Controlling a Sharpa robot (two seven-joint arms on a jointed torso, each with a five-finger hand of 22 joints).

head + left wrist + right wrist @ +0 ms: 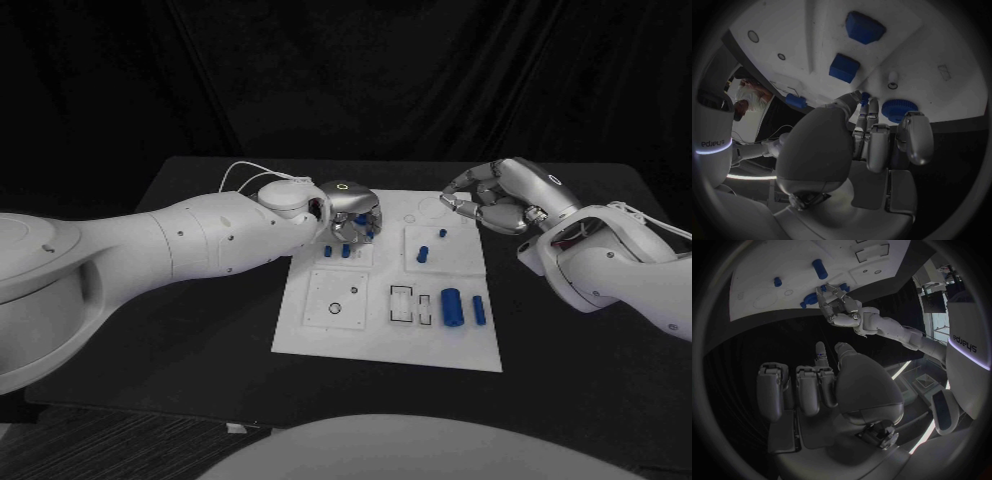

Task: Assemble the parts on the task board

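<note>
The white task board [382, 340] lies in the middle of the black table. My left hand [351, 214] hangs over its far left corner, fingertips pointing down at the board. In the left wrist view the thumb and fingertips [859, 107] close around a small blue part [865, 96], next to a blue gear [897, 108]. Two blue blocks [844, 67] [864, 26] sit on the board beyond. My right hand [498, 197] hovers off the board's far right corner, fingers curled in with nothing in them. The left hand [839, 304] also appears in the right wrist view.
Near the board's right side lie a blue cylinder [451, 305] and a slimmer blue piece [479, 310], beside rectangular slots [411, 303]. A blue part [423, 252] and a small blue peg [441, 233] stand farther back. A round recess [336, 308] marks the left half.
</note>
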